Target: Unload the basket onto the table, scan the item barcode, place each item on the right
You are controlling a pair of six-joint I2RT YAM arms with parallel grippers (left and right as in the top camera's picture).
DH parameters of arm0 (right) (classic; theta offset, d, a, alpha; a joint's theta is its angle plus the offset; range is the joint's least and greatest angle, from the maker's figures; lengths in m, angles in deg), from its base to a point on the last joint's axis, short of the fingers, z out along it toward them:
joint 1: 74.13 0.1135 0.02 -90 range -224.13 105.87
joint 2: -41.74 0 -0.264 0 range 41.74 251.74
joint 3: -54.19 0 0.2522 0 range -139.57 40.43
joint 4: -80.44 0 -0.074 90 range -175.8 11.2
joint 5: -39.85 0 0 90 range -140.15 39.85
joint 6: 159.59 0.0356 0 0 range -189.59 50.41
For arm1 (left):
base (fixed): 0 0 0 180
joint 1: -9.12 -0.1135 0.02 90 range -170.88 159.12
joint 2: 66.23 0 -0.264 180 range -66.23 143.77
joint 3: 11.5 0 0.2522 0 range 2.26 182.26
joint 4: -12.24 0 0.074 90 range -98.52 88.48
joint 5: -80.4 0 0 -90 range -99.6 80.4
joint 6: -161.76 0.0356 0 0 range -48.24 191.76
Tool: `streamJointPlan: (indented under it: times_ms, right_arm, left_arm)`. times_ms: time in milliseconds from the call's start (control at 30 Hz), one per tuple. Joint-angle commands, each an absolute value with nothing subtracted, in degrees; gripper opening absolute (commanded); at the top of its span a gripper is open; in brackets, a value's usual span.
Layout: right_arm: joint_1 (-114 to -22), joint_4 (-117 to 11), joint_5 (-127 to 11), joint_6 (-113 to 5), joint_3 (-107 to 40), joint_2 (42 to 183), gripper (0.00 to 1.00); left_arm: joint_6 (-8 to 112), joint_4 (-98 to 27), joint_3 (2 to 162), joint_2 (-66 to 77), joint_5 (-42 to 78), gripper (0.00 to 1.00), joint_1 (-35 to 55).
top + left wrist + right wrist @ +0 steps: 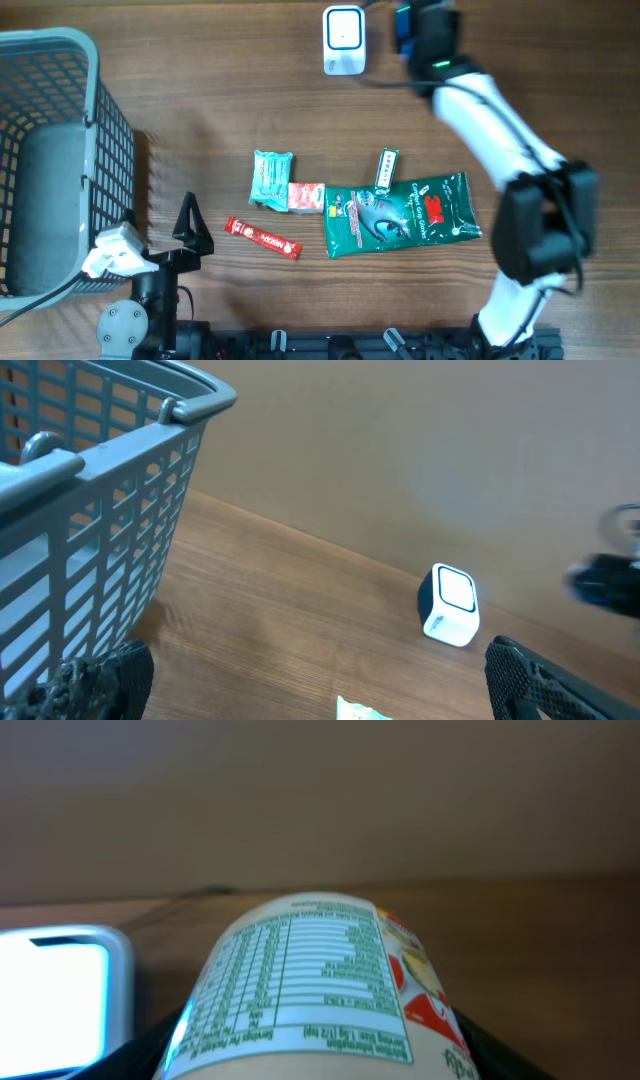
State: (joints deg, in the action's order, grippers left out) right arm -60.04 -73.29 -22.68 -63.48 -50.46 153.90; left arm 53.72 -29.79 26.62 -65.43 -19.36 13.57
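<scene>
At the far left stood a grey plastic basket (95, 110), its mesh wall rising beside the left gripper (190, 225). That gripper hung high near the front edge of the wooden table (200, 90), its jaws spread wide with nothing between them.

Toward the middle of the table lay a loose cluster of goods. There was a red stick sachet (263, 238), a teal packet (271, 178) with a small red-and-white packet (306, 196) touching its right side, and a large green bag (400, 215). A slim green packet (387, 168) lay just above the bag's top edge.

At the back of the table stood the white scanner (343, 40), upright. Just to its right, the right gripper (408, 35) was reaching across from the near right corner. It was clamped around a rounded labelled container (310, 980), lying on its side between the jaws. From the wrist camera, the container's nutrition panel faced up, with the scanner's pale face close on its left. I could not tell whether a barcode faced the scanner.
</scene>
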Motion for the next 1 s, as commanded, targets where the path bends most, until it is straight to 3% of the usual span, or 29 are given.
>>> streamJointPlan:
  times_ms: [0, 167, 300, 733, 767, 967]
  right_arm:
    - [-71.5, -64.1, -22.4, -62.9, -51.1, 150.4, 0.55]
    - [-88.6, -52.1, -37.1, -60.0, -51.1, 151.5, 0.63]
    - [-100.9, -47.3, -45.7, -53.7, -51.0, 151.6, 0.62]
    - [-119.8, -37.0, -49.9, -51.4, -50.9, 159.7, 0.66]
    - [-121.3, -37.0, -50.3, -51.4, -50.9, 160.1, 0.99]
    - [-123.9, -31.1, -61.1, -52.8, -56.0, 158.6, 1.00]
  left_arm:
    - [54.7, -29.7, 26.4, -65.9, -19.5, 1.00, 13.8]
    - [54.7, -29.7, 26.4, -65.9, -19.5, 1.00, 13.8]
    - [54.6, -29.7, 26.4, -65.9, -19.5, 1.00, 13.8]
    - [54.7, -29.7, 26.4, -65.9, -19.5, 1.00, 13.8]
    - [54.6, -29.7, 26.4, -65.9, -19.5, 1.00, 13.8]
    - [54.7, -29.7, 26.4, -65.9, -19.5, 1.00, 13.8]
